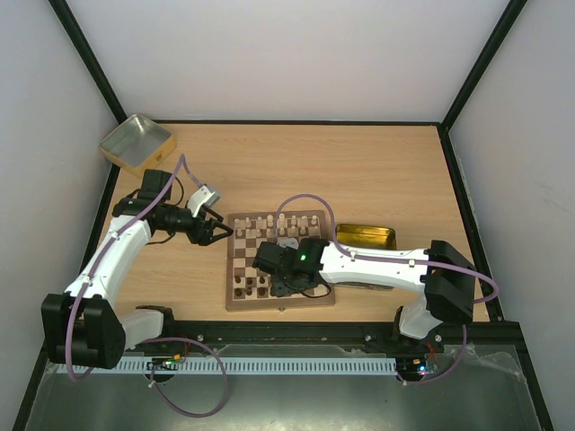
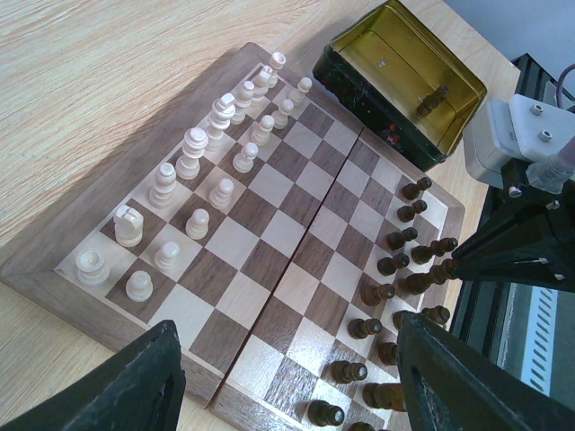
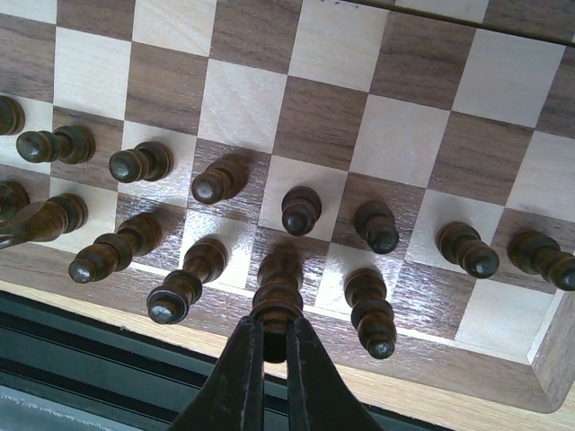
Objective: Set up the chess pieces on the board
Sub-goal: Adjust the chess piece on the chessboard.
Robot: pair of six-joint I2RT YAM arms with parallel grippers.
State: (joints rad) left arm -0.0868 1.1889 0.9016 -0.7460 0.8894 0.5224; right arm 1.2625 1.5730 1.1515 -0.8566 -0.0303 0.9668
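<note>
Dark piece [image 3: 277, 301] pinched in right fingers [image 3: 235, 382], neighbours [image 3: 369, 312] crowding it, left fingers [image 2: 121, 386] spread near board [image 2: 269, 260]

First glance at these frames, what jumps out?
The right gripper pinches a dark piece in the near back row of the board. Pale pieces line the far two rows, and the left gripper hangs open at its left edge. A gold tin sits just right of the board.
</note>
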